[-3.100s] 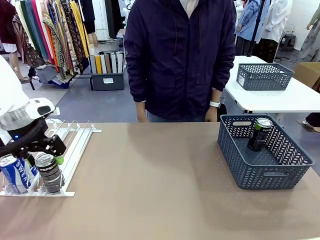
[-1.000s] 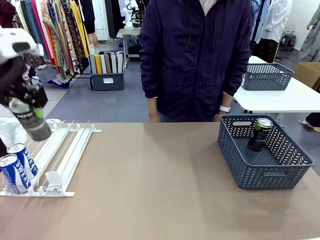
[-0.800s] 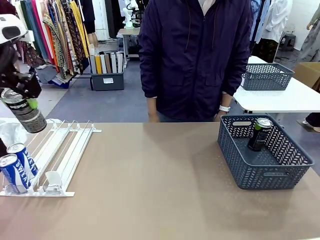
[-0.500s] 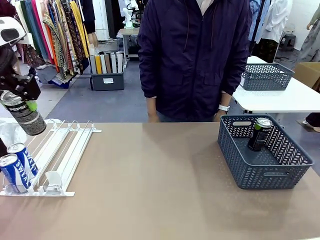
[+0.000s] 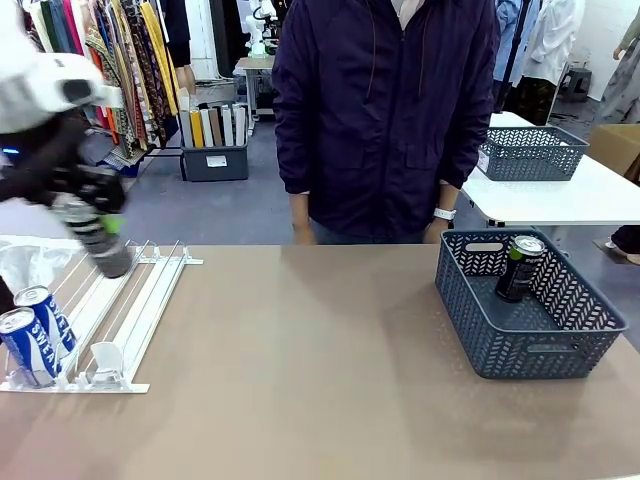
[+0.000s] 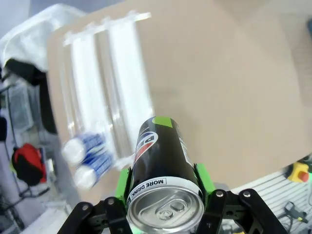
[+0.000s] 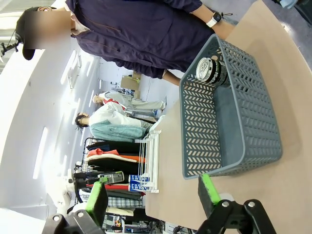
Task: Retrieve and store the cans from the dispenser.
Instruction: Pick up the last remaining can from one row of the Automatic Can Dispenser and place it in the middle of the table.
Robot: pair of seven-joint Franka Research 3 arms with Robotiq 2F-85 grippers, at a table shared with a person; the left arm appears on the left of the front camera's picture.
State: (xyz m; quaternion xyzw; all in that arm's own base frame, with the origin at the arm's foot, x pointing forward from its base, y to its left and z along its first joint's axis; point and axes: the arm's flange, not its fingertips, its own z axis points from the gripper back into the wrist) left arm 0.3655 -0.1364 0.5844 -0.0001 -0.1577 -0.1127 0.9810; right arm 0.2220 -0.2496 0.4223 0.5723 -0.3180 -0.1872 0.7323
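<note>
Grey basket (image 5: 520,356) with one dark can (image 5: 519,268)

I see the left arm (image 5: 50,90), at the left end of the table (image 5: 320,380), as a rounded, glossy white shell with a small blue light low on its darker part. The left gripper (image 6: 162,183) is black, with bright green pads (image 6: 202,183) and silver screw heads on the knuckles. The right gripper (image 7: 152,195) matches it — black linkages, green pads, round screws at the joints. Across the table, the person wears a dark navy jacket (image 5: 380,110) with a front zip, drawstrings and long sleeves — plus a watch (image 5: 431,212) with a pale strap.
</note>
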